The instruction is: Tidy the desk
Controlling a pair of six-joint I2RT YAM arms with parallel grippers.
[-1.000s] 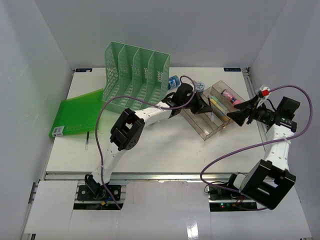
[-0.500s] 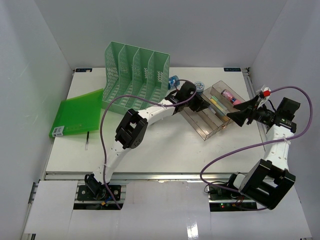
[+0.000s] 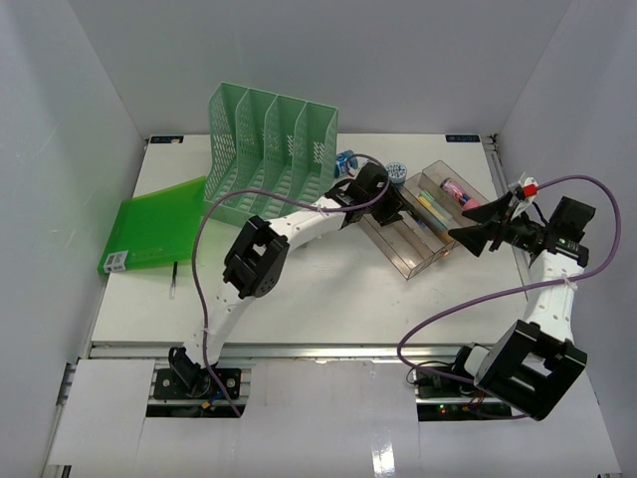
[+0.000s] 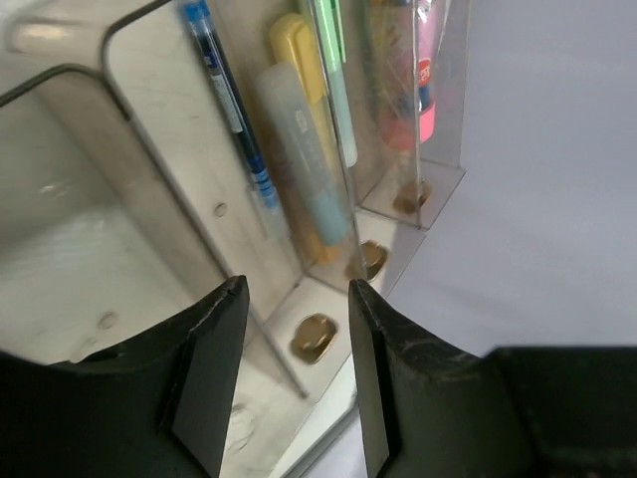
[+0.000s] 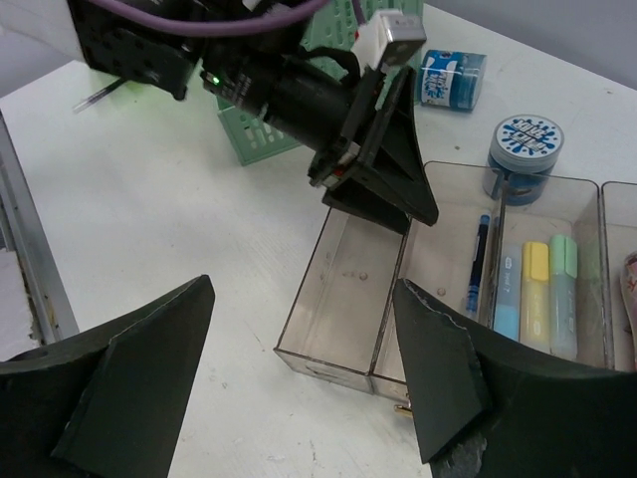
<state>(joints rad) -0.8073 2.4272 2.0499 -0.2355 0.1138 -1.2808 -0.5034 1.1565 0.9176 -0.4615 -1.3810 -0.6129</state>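
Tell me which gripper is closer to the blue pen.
Left. The left gripper is over the clear tray, right by the blue pen; the right gripper is beyond the tray's edge.

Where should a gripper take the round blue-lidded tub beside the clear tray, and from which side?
Take the round tub across its side wall, coming straight down from above. It stands upright on the desk, so the curved wall is reachable, but the clear tray sits close on one side; probably close across the two sides away from it.
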